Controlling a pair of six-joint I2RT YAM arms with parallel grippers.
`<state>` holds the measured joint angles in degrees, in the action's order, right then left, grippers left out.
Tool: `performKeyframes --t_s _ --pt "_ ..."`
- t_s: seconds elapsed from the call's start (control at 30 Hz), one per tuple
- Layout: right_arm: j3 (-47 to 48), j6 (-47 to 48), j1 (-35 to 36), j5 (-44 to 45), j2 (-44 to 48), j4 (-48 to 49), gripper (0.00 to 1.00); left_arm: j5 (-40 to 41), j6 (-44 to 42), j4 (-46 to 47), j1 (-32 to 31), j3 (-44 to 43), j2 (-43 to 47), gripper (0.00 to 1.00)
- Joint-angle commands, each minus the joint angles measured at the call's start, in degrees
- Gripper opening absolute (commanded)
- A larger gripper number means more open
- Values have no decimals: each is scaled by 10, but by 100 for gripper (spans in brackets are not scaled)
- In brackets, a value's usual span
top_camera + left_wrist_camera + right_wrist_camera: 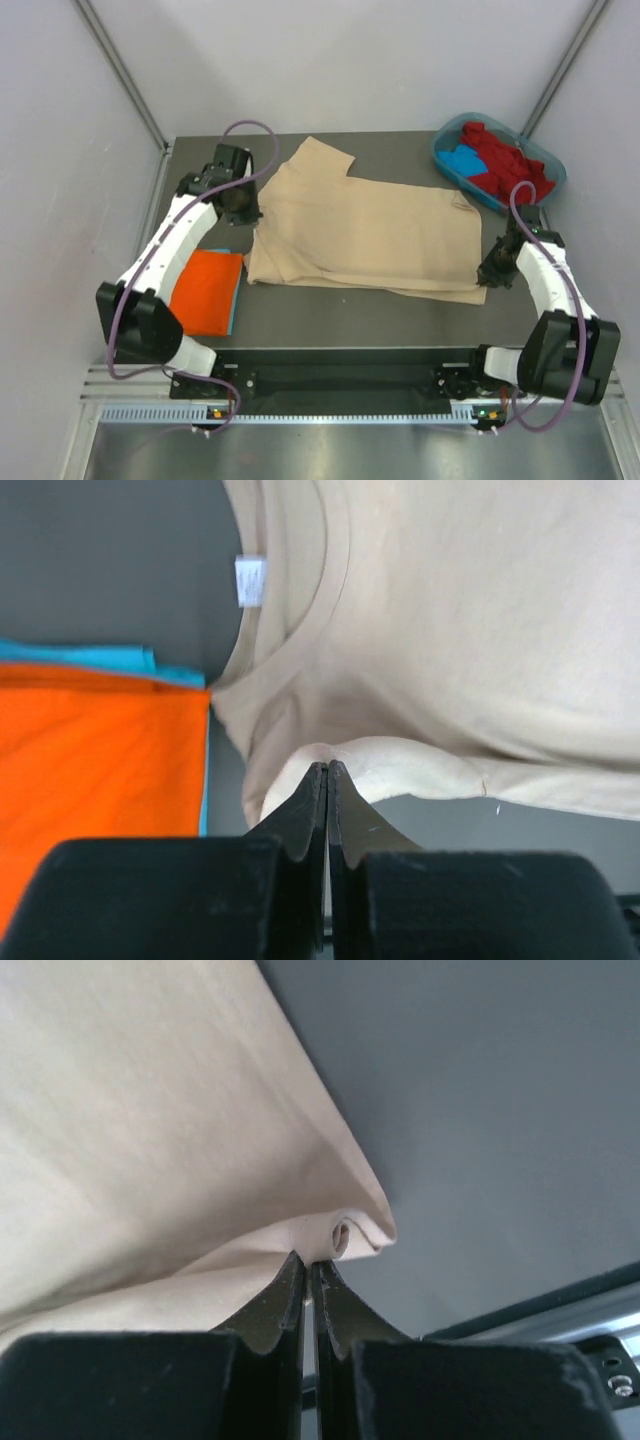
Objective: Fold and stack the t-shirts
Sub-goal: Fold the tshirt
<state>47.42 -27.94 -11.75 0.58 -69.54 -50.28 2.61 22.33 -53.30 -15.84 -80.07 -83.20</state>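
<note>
A beige t-shirt (360, 230) lies spread over the middle of the dark table, with one sleeve pointing to the back. My left gripper (243, 208) is shut on its left edge near the collar. In the left wrist view the pinched fold (400, 765) sits at the gripper's (327, 766) tips, below the white neck label (250, 581). My right gripper (492, 275) is shut on the shirt's near right corner, which curls at the tips (308, 1258) in the right wrist view. A folded orange t-shirt (207, 290) lies on a blue one (90, 657) at the near left.
A teal oval tub (545, 160) at the back right holds red shirts (505, 158) and a blue one (462, 160). White walls close in the table on the left, back and right. A metal rail (340, 375) runs along the near edge.
</note>
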Motion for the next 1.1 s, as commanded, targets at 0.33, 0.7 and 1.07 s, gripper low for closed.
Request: performKeyframes --t_s 0.33,0.7,1.07 --pt "68 3 -4 49 -137 93 0 16 -36 63 2 -199 -240 0" --pt "77 3 -6 47 -155 106 0 27 -69 82 2 -286 -319 0" --pt "93 -3 -6 49 -159 104 0 27 -77 76 2 -339 -369 0"
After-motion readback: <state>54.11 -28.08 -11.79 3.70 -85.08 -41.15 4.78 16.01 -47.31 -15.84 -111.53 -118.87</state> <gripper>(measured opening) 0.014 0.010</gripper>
